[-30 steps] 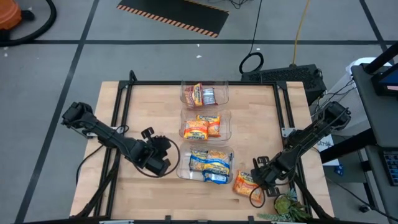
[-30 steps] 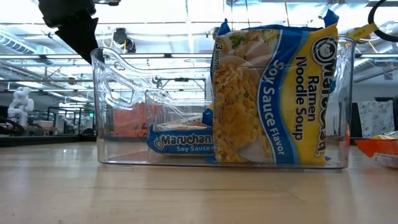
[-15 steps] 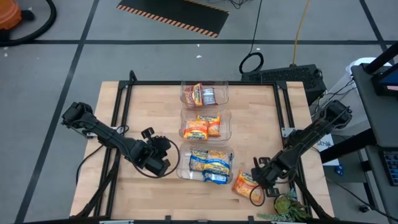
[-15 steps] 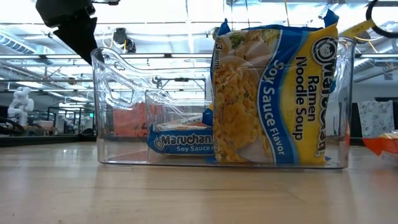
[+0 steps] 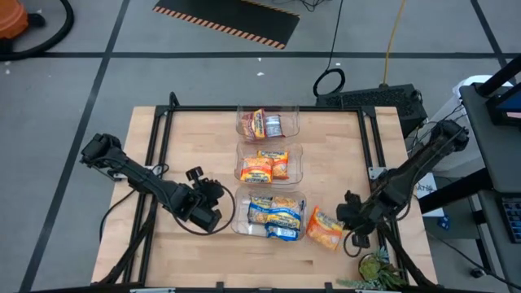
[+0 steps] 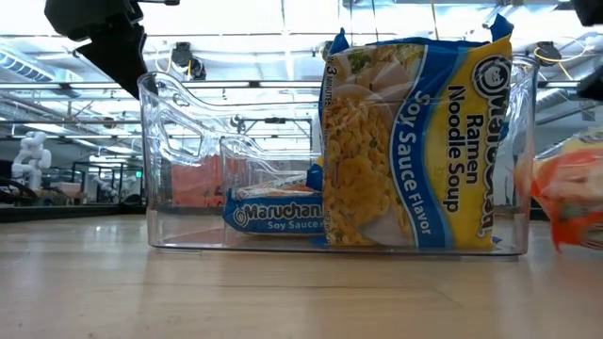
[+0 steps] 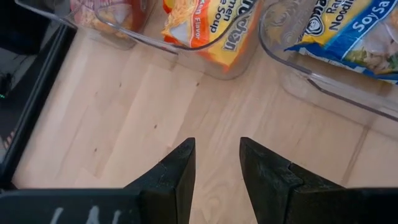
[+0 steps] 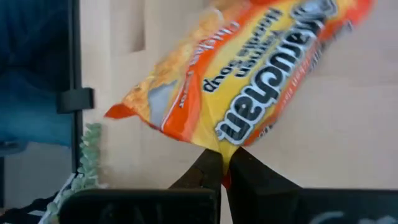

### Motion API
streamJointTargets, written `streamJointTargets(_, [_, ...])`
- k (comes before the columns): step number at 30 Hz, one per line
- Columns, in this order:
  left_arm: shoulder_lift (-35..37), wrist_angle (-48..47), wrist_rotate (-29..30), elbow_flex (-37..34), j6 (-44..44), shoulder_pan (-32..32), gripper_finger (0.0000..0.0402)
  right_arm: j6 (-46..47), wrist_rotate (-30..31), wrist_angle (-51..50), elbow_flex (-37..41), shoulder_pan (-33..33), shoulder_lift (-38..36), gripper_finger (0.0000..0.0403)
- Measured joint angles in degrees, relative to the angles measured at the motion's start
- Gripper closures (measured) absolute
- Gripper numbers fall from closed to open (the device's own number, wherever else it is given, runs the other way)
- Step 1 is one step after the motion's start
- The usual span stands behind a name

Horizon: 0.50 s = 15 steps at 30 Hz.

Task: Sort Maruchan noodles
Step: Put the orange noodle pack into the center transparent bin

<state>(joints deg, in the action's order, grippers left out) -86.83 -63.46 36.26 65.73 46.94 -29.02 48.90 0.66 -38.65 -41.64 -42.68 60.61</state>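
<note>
Three clear bins stand in a row down the table's middle. The far bin (image 5: 268,124) holds reddish-brown packets, the middle bin (image 5: 269,165) orange ones, and the near bin (image 5: 269,216) blue-and-yellow ones (image 6: 415,141). My right gripper (image 5: 345,221) is just right of the near bin, shut on an orange Maruchan packet (image 5: 324,229), which also shows in the low view (image 6: 570,193). My left gripper (image 5: 216,198) hovers open above bare wood left of the near bin (image 7: 217,146). My right gripper (image 8: 225,158) pinches the orange packet between its two fingers at the packet's edge (image 8: 224,144). It comes from the table's right side. The packet (image 8: 249,81) stretches away from the fingertips, tilted and lifted off the wood.
A black frame (image 5: 163,138) borders the table on the left, far and right sides. A green leafy thing (image 5: 376,267) lies at the near right corner. Bare wood lies left of the bins and along the near edge.
My right gripper has shut, risen and moved toward the near bin and the far edge. The orange packet, which lay on the table near the right corner, has come up off the wood and moved with it. The left arm has kept still.
</note>
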Motion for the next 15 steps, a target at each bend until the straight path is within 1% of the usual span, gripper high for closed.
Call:
streamJointTargets(4, [0.0,0.02,3.19,0.0,-0.92,-0.03,0.027,0.97,4.6,-11.09,-5.1,0.24,-2.41,0.0403])
streamJointTargets(8, [0.0,0.04,7.02,0.0,-1.28,0.16,0.027,0.5,12.2,-18.4,-10.21,0.26,-3.39,0.0403])
streamJointTargets(12, [0.0,0.15,7.77,0.0,-2.3,1.01,0.027,1.15,19.91,-23.85,-13.61,0.4,-3.57,0.0403])
streamJointTargets(15, [0.0,0.15,7.83,0.0,-3.65,1.84,0.027,0.93,24.0,-26.95,-15.1,1.14,-3.57,0.0403])
